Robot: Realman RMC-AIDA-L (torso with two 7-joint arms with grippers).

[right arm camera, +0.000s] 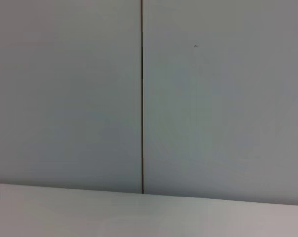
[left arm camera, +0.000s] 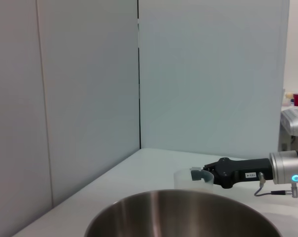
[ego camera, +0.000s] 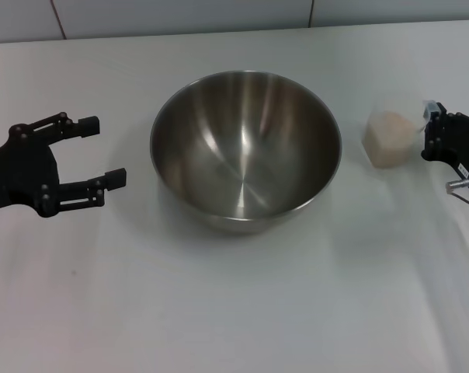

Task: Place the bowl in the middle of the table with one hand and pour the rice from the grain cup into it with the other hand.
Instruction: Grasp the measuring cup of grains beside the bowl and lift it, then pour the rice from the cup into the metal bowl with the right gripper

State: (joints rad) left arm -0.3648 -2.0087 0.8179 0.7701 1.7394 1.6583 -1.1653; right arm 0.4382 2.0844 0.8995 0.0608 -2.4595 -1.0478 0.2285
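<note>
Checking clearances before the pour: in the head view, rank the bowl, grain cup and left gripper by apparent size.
1. The bowl, by far the largest.
2. The left gripper, open, clear of the bowl on its left.
3. The grain cup, smallest, holding rice, at the right gripper.

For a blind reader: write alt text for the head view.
An empty steel bowl sits mid-table. The left gripper hangs open beside it, apart from it. On the other side, the right gripper is at a clear cup of rice.
</note>
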